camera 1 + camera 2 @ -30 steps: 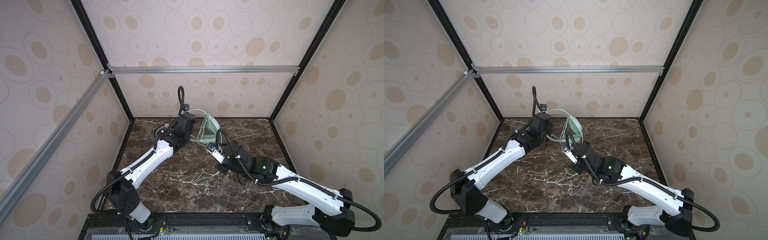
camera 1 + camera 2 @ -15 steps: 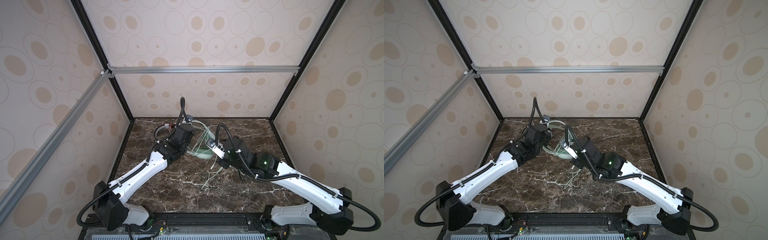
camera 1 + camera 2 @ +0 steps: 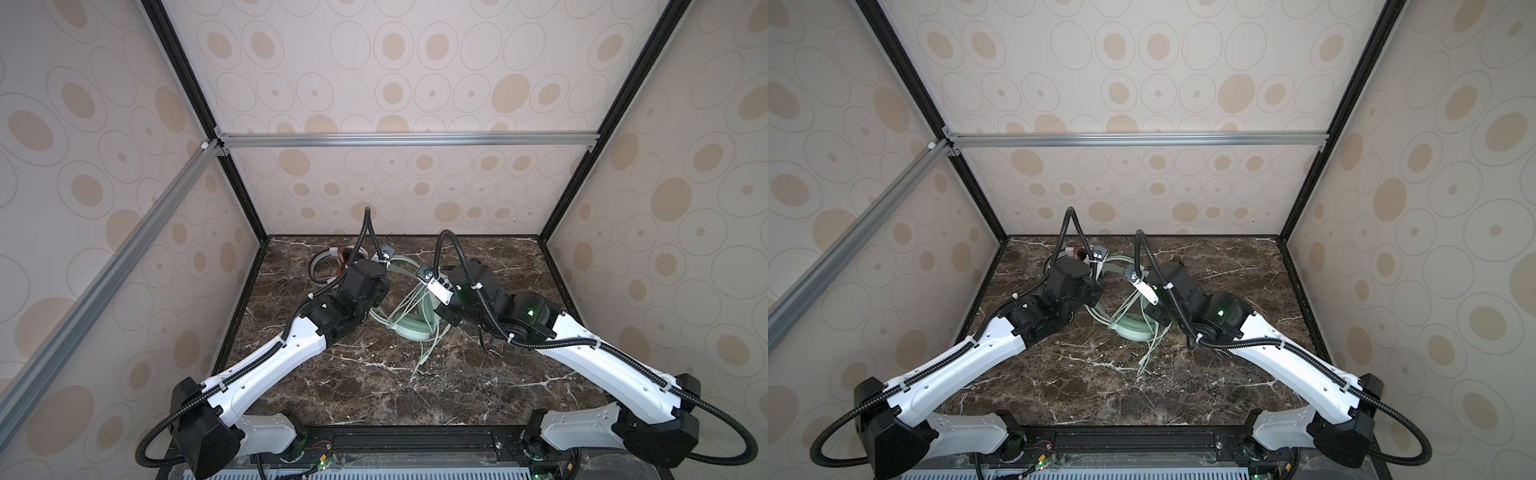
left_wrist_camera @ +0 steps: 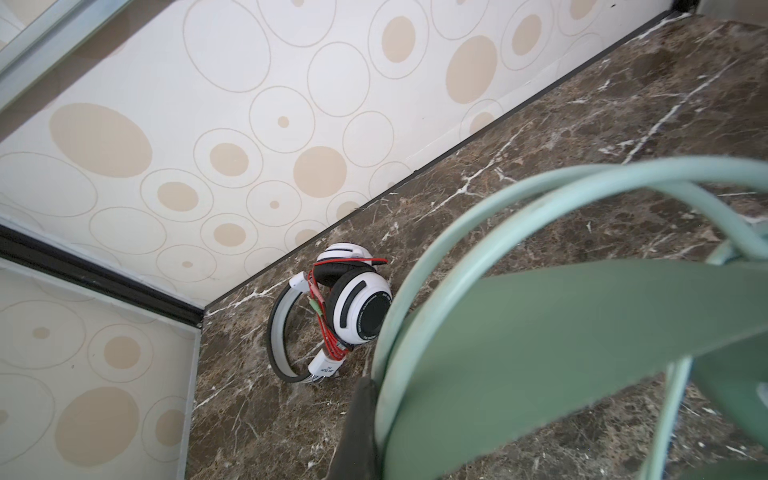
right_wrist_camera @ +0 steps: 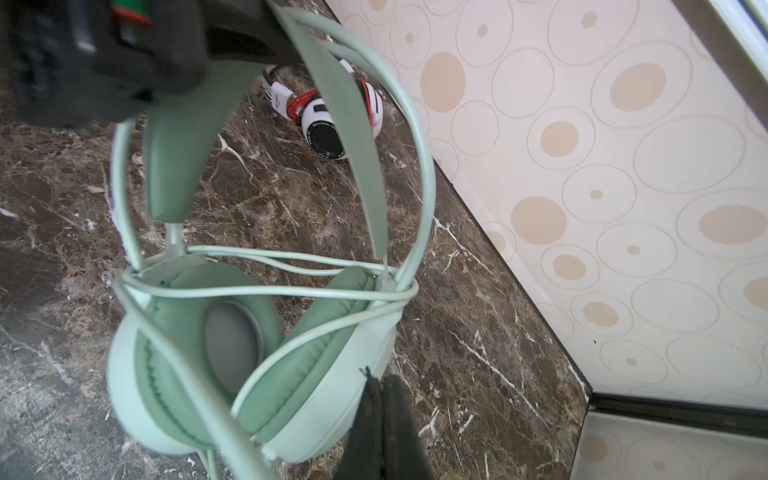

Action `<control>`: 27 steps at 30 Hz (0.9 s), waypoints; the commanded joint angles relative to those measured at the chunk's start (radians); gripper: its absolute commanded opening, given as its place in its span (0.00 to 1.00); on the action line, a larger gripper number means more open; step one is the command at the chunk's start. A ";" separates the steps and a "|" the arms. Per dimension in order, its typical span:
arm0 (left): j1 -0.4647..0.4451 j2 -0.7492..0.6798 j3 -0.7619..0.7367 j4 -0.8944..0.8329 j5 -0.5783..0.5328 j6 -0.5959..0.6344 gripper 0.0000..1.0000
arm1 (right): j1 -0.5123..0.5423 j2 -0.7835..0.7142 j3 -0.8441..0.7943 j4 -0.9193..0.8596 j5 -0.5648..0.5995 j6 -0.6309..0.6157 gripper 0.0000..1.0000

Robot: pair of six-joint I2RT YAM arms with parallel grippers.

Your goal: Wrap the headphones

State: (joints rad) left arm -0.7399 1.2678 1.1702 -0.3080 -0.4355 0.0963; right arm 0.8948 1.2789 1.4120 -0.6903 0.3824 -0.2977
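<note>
Mint-green headset (image 3: 409, 330) lowered, headband (image 5: 332, 104) clamped in left gripper (image 5: 241, 37), right gripper (image 5: 380, 415) closed beside cup (image 5: 166, 361)

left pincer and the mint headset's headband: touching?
Touching. The right wrist view shows the mint headband running straight into the shut left pincer, with no gap between them.

Both top views: high over the front edge, facing down and back, far off, whole marble tabletop (image 3: 374, 386) shared. Left wrist: just behind left claw (image 4: 362, 419), mint-green headset (image 4: 561, 332) close ahead, white headset (image 4: 353, 307) beyond. Right wrist: behind right claw (image 5: 382, 424), same headsets.
</note>
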 commanded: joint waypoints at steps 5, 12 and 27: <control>-0.001 -0.048 0.009 -0.032 0.160 0.001 0.00 | -0.092 0.011 0.056 0.032 -0.022 0.072 0.06; 0.000 -0.071 0.012 -0.046 0.198 -0.011 0.00 | -0.174 0.032 0.042 0.043 -0.034 0.131 0.10; 0.000 -0.078 0.075 -0.058 0.239 -0.058 0.00 | -0.280 -0.011 -0.116 0.152 -0.130 0.203 0.12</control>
State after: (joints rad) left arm -0.7395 1.2266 1.1774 -0.3820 -0.2287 0.0681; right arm 0.6441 1.3083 1.3167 -0.5919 0.2558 -0.1421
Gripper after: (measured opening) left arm 0.061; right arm 0.115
